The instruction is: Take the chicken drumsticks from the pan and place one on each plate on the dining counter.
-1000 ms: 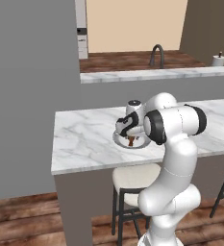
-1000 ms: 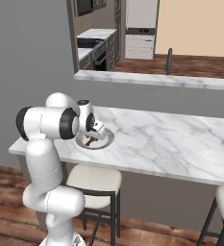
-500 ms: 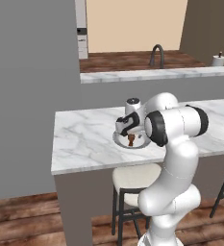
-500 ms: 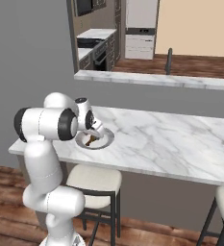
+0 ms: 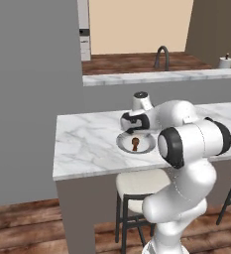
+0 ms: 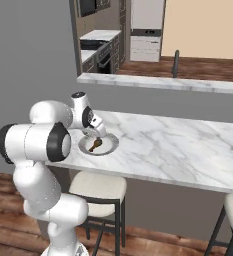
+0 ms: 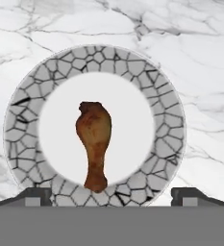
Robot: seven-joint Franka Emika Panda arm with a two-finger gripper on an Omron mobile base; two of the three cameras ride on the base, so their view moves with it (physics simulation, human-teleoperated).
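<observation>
The drumstick (image 7: 94, 141) lies on the plate (image 7: 168, 115) right below the gripper (image 5: 132, 125). The gripper has let go, its fingers spread wide apart. A moment ago they were closer together around the drumstick.

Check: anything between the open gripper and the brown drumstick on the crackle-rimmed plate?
Nothing visible. The orange-brown chicken drumstick lies alone in the white centre of the round crackle-rimmed plate on the white marble dining counter; the open gripper hangs directly above it, fingertips apart and clear.
</observation>
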